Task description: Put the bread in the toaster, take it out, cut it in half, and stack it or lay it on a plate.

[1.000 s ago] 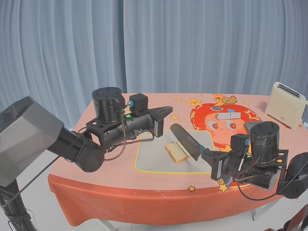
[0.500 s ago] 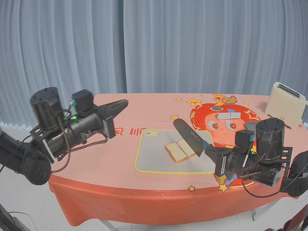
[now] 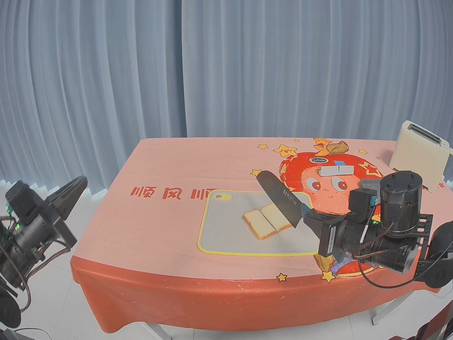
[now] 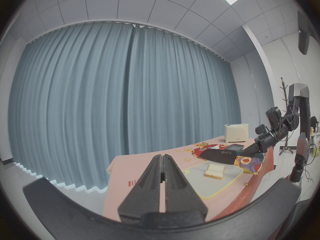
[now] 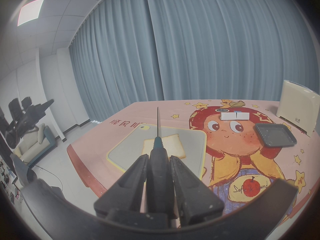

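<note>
The bread (image 3: 267, 220) lies in two halves side by side on the grey cutting board (image 3: 226, 232). My right gripper (image 3: 309, 219) is shut on the handle of a dark knife (image 3: 281, 199), whose blade slants up just above the right half. In the right wrist view the blade (image 5: 157, 122) points over the bread (image 5: 166, 144). My left gripper (image 3: 71, 192) hangs shut, off the table's left edge and well away from the board; its closed fingers (image 4: 153, 175) hold nothing. The white toaster (image 3: 420, 154) stands at the far right corner. A dark tray-like plate (image 5: 275, 134) lies near it.
A small grey and blue block (image 3: 336, 170) sits on the cartoon print of the orange tablecloth (image 3: 165, 166). Blue curtains hang behind the table. The table's left third is bare cloth.
My left arm pulled back from over the board, leftward and up past the table's edge. The right gripper drew the knife slightly right and up, uncovering both bread halves.
</note>
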